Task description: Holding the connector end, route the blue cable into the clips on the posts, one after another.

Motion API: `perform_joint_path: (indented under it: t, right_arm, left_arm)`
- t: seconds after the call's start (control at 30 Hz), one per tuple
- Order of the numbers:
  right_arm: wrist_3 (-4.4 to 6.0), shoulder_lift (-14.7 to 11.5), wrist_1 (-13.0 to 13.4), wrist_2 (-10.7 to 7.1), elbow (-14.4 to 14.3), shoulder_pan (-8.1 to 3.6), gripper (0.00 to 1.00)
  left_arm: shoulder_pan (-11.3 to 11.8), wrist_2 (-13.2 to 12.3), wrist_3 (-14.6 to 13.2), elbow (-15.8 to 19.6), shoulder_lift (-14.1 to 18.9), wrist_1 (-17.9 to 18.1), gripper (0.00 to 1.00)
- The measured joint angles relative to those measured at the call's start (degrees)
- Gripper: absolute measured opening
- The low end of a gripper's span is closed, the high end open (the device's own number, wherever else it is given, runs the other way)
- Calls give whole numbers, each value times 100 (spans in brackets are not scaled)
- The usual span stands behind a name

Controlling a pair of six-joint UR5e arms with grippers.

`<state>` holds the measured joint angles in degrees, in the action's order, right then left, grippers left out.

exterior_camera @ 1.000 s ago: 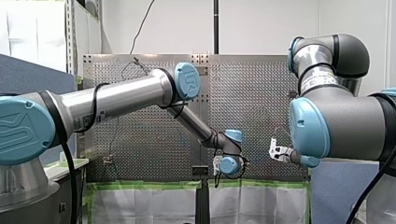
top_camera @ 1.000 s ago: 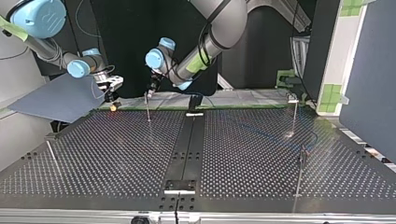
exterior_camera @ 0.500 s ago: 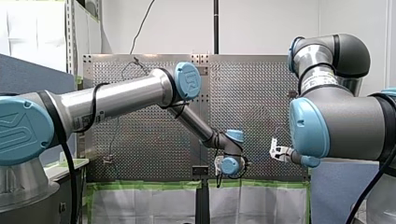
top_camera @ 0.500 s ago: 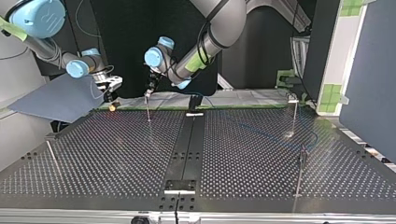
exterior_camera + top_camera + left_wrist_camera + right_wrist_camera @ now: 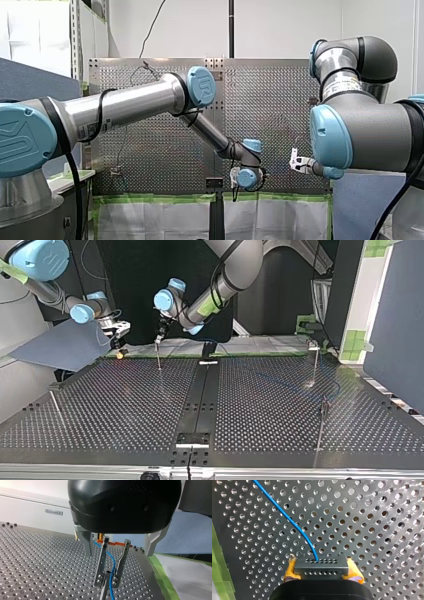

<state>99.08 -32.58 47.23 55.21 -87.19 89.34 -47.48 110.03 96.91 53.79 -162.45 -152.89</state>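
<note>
My right gripper [image 5: 322, 573] is clamped on the connector [image 5: 321, 565], a flat grey metal block with two rows of tiny holes. Its yellow pads [image 5: 290, 570] bulge at either end of the block. The blue cable [image 5: 294, 525], thin and glossy, leaves the block's far face and curves away over the perforated table [image 5: 377, 517], dull metal with a regular grid of round holes. A strip of green tape [image 5: 218, 562] lines the table's edge.

My left gripper [image 5: 118, 554] has a rounded black housing and tapered metal fingers [image 5: 87, 543], spread wide and holding nothing. They straddle the clip [image 5: 100, 565], two slim holed metal strips that splay upward from a thin post [image 5: 105, 591]. The cable passes between the strips. In the top view this post stands near the table's far edge, left of the middle, with my right gripper just to its left. The other posts [image 5: 315, 362] stand well apart from it.
</note>
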Motion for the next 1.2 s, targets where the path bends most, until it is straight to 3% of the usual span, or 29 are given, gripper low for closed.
perform_joint_path:
  t: [0.37, 0.73, 0.9, 1.2]
  right_arm:
    - [0, 0, -8, 0, -3, 0, 0]
    - [1, 0, -28, 1, -4, -7, 0]
    - [8, 0, -28, 6, -5, -8, 0]
    - [34, 12, -27, 9, -5, 13, 0]
  left_arm:
    - [-55, 182, 38, 147, 115, 123, 100]
    - [-267, 256, 143, 658, 619, 622, 100]
    - [-358, 171, 249, 905, 865, 867, 98]
    - [-420, 290, 500, 1324, 1284, 1288, 98]
